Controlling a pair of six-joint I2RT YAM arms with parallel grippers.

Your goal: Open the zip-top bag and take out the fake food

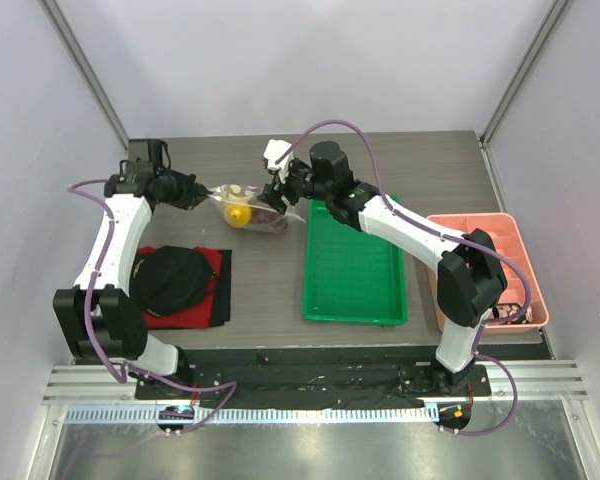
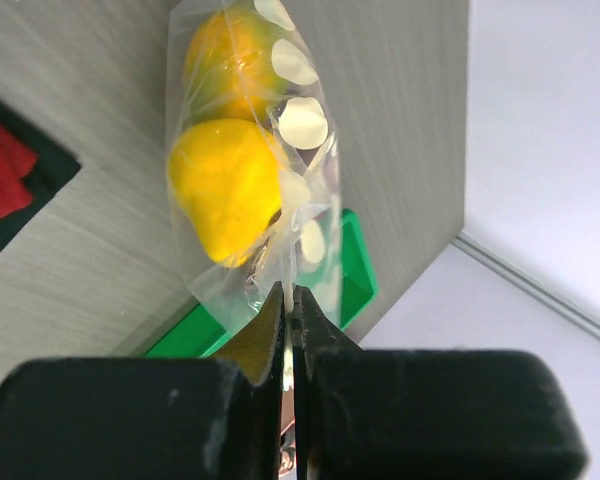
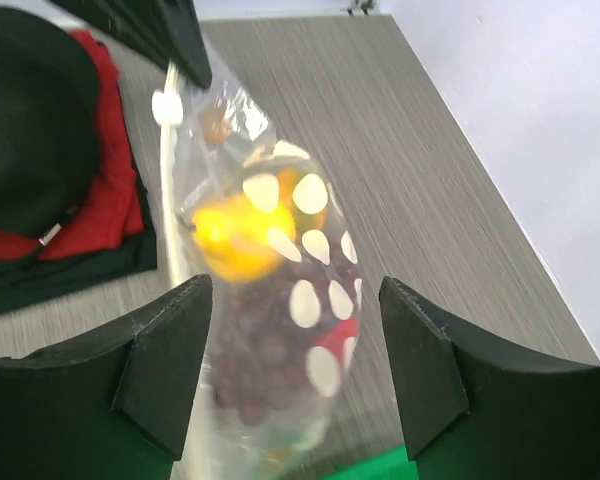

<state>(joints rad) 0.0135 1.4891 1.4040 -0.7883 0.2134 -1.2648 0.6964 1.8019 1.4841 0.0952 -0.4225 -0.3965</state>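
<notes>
Judging from how things lie, the task is in its first part. The zip-top bag (image 1: 248, 208) hangs between the two arms, above the table (image 1: 260, 290) near the far left corner of the green tray (image 1: 355, 270). It cannot be told whether its lowest part touches the wood. All the fake food is inside it: the yellow piece (image 2: 225, 185), the dark grape cluster (image 3: 255, 370) and the glossy red piece (image 3: 338, 340) show through the dotted plastic. Nothing has been taken out yet. Whether the zip strip is already parted cannot be seen, but no wide mouth shows. So the opening, or at least the widening of it, and the whole removal are left to do.

The left arm reaches forward and to the right. The left gripper (image 2: 290, 320) is closed tightly on a thin edge at the bag's left end. The right arm stretches from its base across the tray toward the bag's other end. The right gripper (image 3: 295, 300) has its fingers spread wide, one on each side of the bag, and seems not to press it.
</notes>
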